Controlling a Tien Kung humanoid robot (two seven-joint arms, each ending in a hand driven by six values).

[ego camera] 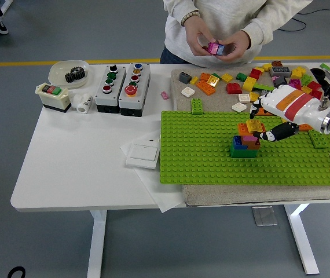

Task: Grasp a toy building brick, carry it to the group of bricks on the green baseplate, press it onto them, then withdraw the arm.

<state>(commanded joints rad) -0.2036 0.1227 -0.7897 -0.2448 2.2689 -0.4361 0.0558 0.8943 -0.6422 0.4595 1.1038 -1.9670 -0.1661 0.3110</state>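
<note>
The right hand (269, 124) is reaching in from the right edge over the green baseplate (205, 153), its fingers (269, 135) curled around a yellow brick (255, 124) and holding it against the top of the small stack of bricks (245, 143) standing near the middle of the baseplate. The brick is sitting right at the fingertips, on the stack's right upper side, so any pressing push has to go downward and slightly left from the hand. The left hand is not showing at all, so the right one is doing the work alone. At the far edge of the surface (78, 156) a person's hands (223, 43) are holding a small pink and purple brick (216, 47) well clear of the baseplate.
</note>
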